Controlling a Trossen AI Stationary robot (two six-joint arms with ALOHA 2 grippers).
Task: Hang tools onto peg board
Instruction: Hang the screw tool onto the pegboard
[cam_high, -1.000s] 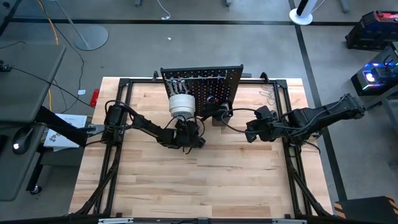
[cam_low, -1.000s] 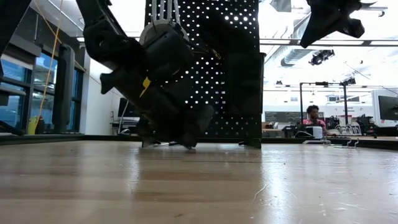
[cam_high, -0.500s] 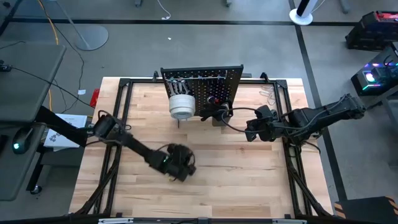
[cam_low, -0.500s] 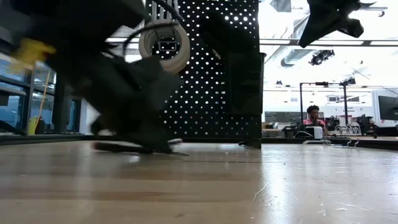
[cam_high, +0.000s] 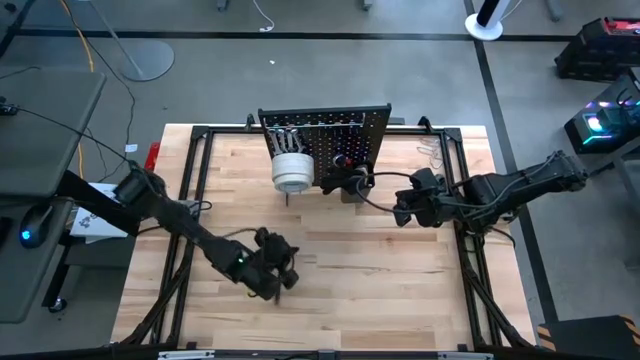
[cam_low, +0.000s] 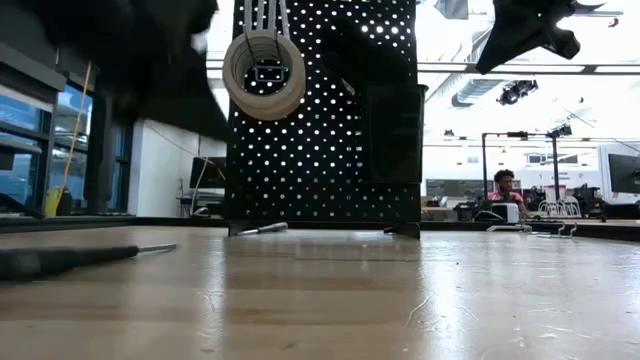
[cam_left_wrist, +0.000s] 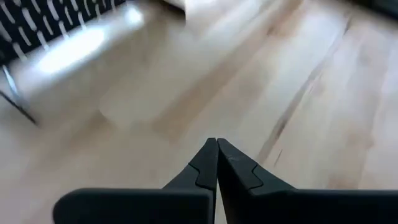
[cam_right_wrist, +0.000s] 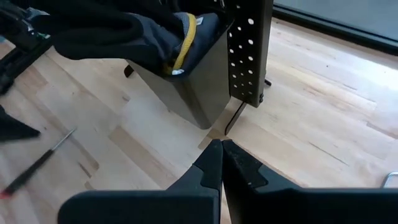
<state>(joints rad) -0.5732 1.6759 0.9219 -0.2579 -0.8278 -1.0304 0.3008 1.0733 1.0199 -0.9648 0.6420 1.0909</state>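
The left gripper (cam_high: 277, 277) pulled away from the peg board (cam_high: 330, 135), swinging back across the bench (cam_high: 400, 290) toward its near left part, jaws pressed together throughout. In the low view the arm no longer covered the tape rolls (cam_low: 264, 74), which hung in plain sight on the board (a second earlier they were half hidden). A screwdriver (cam_low: 70, 258) showed lying on the bench at the left of the low view.
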